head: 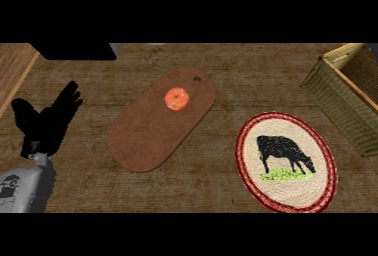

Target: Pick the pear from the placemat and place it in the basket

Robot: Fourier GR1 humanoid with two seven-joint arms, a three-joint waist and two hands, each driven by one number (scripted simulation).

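Observation:
An orange-red round fruit point(176, 98) lies on the upper part of a brown oval board point(151, 140) in the middle of the counter. To its right lies an oval placemat point(286, 192) with a red rim and a black cow picture; nothing rests on it. A woven basket point(341, 97) stands at the right edge, partly cut off by the view. My left hand point(46, 124) rests open at the far left, fingers up, well apart from the fruit. My right hand does not show.
The counter is dark wood. A black object point(74, 51) sits at the top left edge. A lighter wooden strip point(13, 70) runs along the far left.

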